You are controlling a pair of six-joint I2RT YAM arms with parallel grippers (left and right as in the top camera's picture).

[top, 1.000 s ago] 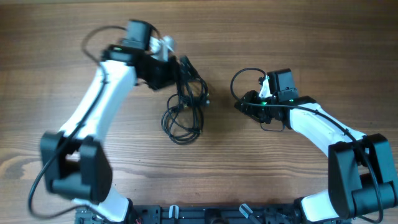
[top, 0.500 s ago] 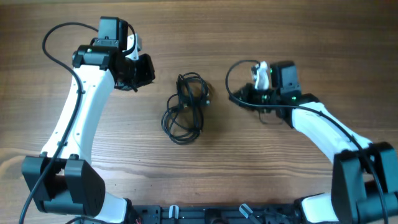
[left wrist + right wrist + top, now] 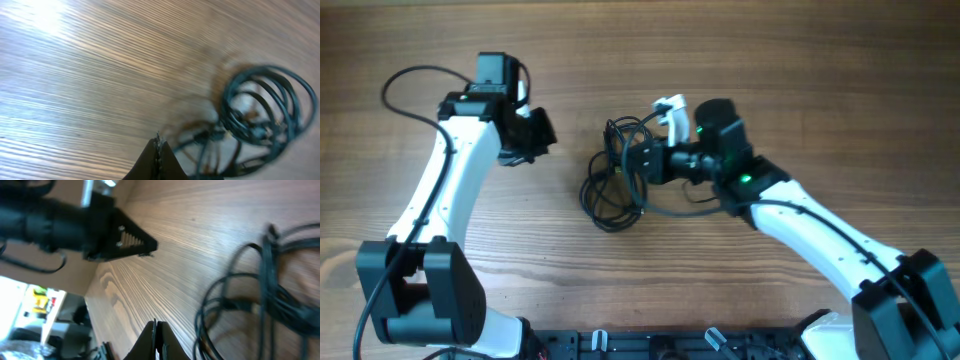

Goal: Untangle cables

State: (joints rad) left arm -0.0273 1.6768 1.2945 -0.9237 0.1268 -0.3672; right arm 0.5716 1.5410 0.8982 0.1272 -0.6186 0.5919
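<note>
**Reader:** Left pincer (image 3: 159, 150), wrist view: what state?

**Legend:** Fully closed. The two fingers lie pressed flat against each other and meet in a point, with nothing between them. It holds no cord.

**Reader:** And outward from it?

**Legend:** Bare wooden surface (image 3: 800, 60) lies beneath the tips. In the overhead view this pincer stands at about 9 o'clock of the cables (image 3: 617, 180), apart from them, and points toward 3 o'clock. In its own wrist view the cables show at 3 to 4 o'clock of the tips as blurred, stacked round loops.

**Reader:** Right pincer (image 3: 155, 327)?

**Legend:** Likewise closed, finger against finger, with nothing clamped as far as its wrist view shows. In that view the cords run at 2 to 3 o'clock of the tips, just beside them.

**Reader:** Its place seen from overhead?

**Legend:** At the 3 o'clock edge of the bundle, level with the upper loops. Whether it touches them cannot be told. Its white arm reaches in from the 4 to 5 o'clock corner.

**Reader:** The cables themselves?

**Legend:** Thin black cords lying on the surface near its centre, between the two pincers. They form a tighter bunch at 12 o'clock, with looser oval loops spreading toward 6 to 7 o'clock.
</note>
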